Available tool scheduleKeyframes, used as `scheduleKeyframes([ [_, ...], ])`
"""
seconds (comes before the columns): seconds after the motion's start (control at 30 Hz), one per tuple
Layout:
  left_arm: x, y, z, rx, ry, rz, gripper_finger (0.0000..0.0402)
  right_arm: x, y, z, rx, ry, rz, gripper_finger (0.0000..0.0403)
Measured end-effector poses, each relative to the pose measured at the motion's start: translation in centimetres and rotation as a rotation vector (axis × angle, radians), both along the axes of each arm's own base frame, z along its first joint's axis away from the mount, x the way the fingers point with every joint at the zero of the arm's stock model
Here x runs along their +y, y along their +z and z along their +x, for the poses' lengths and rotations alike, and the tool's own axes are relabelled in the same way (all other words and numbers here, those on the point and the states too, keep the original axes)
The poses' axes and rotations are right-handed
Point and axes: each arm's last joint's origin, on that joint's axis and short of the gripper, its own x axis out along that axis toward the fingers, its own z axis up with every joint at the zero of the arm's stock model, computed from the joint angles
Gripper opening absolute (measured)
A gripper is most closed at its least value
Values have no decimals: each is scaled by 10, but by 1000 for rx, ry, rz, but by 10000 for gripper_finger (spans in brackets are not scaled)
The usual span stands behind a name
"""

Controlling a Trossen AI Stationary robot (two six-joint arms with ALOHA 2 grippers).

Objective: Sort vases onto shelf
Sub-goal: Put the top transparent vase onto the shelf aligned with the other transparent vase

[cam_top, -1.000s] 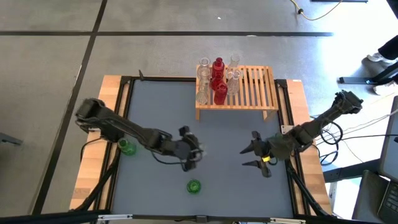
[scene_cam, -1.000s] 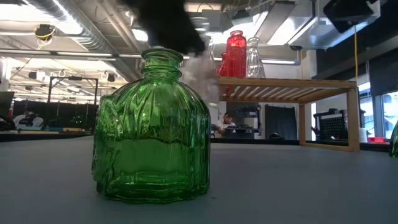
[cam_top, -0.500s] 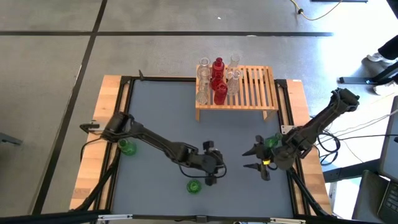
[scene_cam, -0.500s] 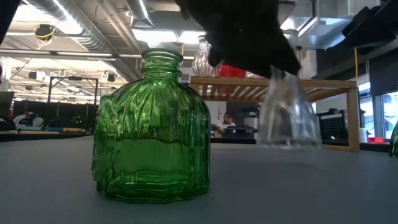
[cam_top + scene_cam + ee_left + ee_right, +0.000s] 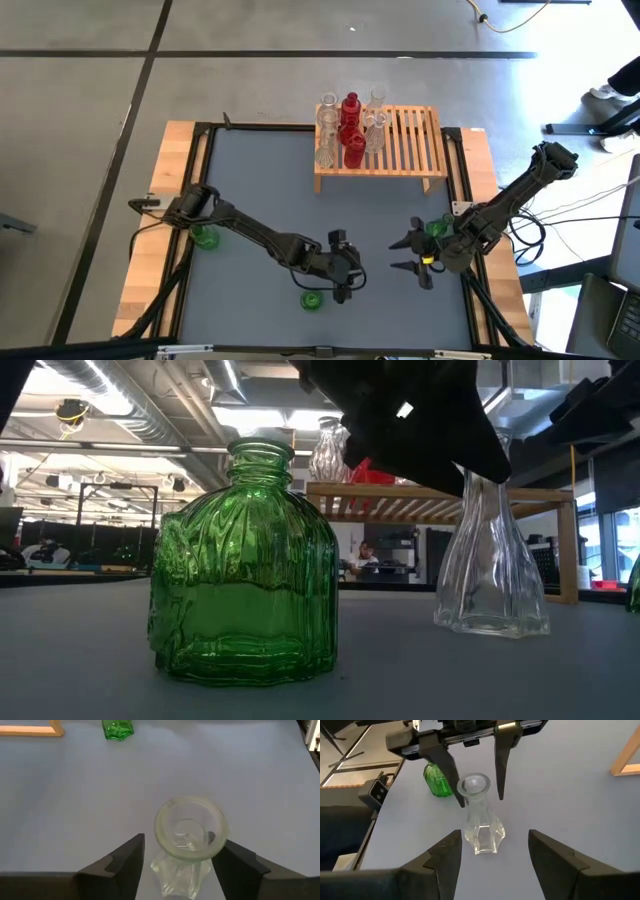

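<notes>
A clear vase stands upright on its base on the grey table, also seen in the low view. My left gripper is open and reaches over it from the table's left. Its fingers stand on either side of the vase's neck just under the rim, with a gap on each side. My right gripper is open and holds nothing. It hovers to the right of the vase and points at it. The shelf at the far side carries red and clear vases on its left half.
A green vase stands by the near edge, close to my left gripper. Another is at the left under my left arm, and a third is beside my right arm. The right half of the shelf's slats is bare.
My left gripper has carried the clear vase toward the table's near right and down. The vase hung above the table half a second ago; it now stands on its base.
</notes>
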Motion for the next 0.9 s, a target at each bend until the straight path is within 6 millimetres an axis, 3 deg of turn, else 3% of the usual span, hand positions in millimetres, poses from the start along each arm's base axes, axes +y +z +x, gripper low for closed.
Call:
scheduleKeyframes([
  [0.17, -1, 2, -3, 14, 1, -22, 237, 0, 0, 0, -4, -5, -7, 214],
  [0.4, -10, 31, -14, -37, -22, -32, 248, 3, 0, 3, -19, 35, -19, 223],
  [0.7, -10, 34, -16, -39, -30, -3, 248, 8, -11, 11, -11, -3, -99, 334],
  [0.9, -7, 53, -23, -58, -43, 9, 248, 9, -11, 12, -15, -9, -102, 366],
])
